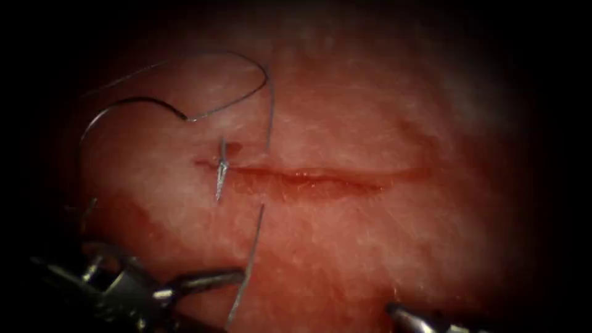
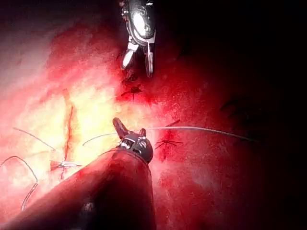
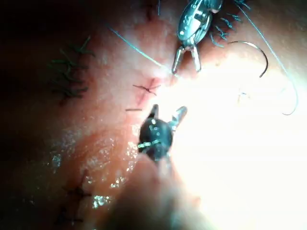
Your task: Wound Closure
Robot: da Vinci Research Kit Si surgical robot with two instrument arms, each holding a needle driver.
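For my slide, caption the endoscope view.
Left tool and right tool, open and empty, below the cut; needle lies free on tissue upper left, thread looping beside it.

Left gripper [image 1: 237, 277]: shiny metal wrist with small pins and dark slim fingers; right gripper [image 3: 167, 115] has a rounded dark metal wrist.

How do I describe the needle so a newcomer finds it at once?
Find the cut across the tissue; from its left end look up and left. There the needle lies free on the surface, held by neither tool: a dark, stiff arc, thicker than the pale thread trailing from it.
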